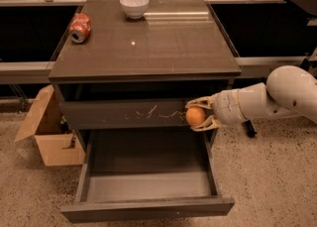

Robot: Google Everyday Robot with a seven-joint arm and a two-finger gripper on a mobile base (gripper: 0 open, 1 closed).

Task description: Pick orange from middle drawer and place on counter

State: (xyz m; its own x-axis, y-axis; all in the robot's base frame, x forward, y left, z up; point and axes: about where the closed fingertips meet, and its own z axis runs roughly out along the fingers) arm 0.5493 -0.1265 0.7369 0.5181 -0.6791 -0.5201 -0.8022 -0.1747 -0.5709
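**Now the orange could bump and fall**

The gripper (194,116) hugs the orange (195,116) between its two fingers. It hangs over the right side of the open middle drawer (148,210), just in front of the scratched drawer front (124,114). The counter (143,47) is higher up. If the arm lifts too close, the orange may hit the counter's near edge, slip out and drop.

The cream two-finger gripper (197,116), at the right end of the scratched dark drawer front (124,114), clasps the small round orange (194,117), its fingers (199,103) covering the fruit's top and bottom. Its white arm (287,89) runs off the right edge. The crushed red soda can (79,27) bears lettering too blurred to read, and the brown cardboard box (44,132) is partly hidden behind the open grey-brown middle drawer (148,207).
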